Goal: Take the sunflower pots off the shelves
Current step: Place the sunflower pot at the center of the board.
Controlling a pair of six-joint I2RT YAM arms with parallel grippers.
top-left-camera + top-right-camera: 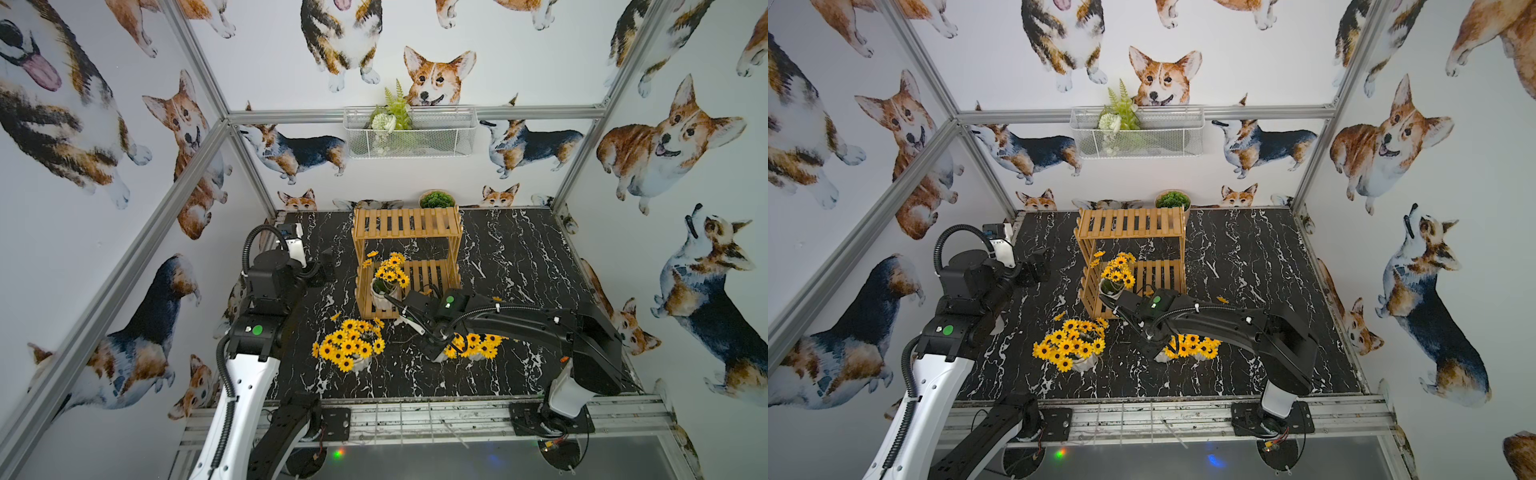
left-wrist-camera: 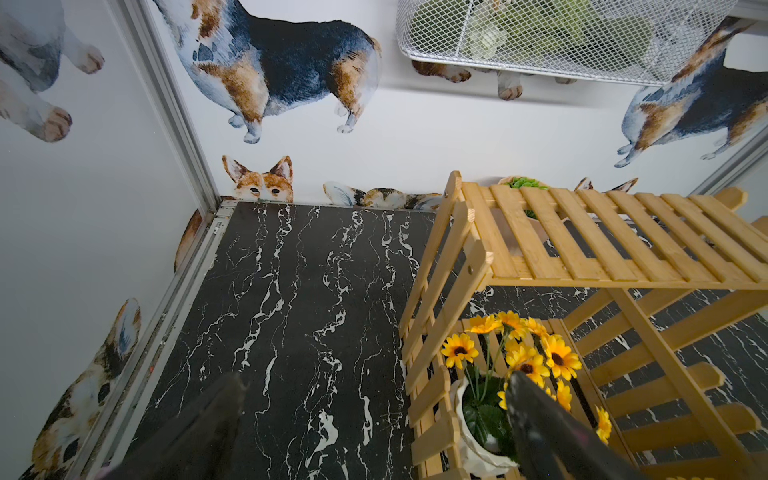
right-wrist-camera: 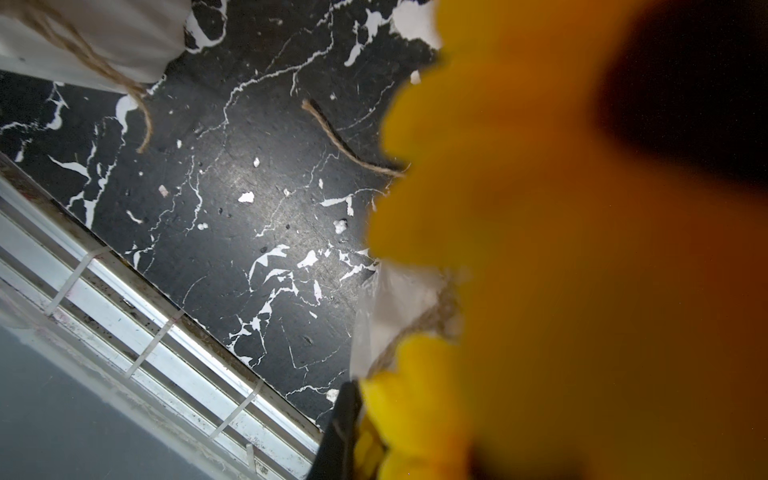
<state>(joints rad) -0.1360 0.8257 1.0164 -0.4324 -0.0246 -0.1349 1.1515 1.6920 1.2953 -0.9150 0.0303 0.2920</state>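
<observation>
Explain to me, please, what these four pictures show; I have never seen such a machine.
Two robot arms work at a black marble table. Two pictures look down from above; the other two come from cameras on the arms' wrists. One sunflower pot stands on the lower tier of the wooden shelves; a second pot and a third pot are on the table. The left gripper is open and empty beside the shelves. The right gripper is shut at the third pot; the flowers hide whether it grips it.

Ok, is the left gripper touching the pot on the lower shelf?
Apart: in a top view the left gripper hangs beside the shelves, bare table between it and the pot.
</observation>
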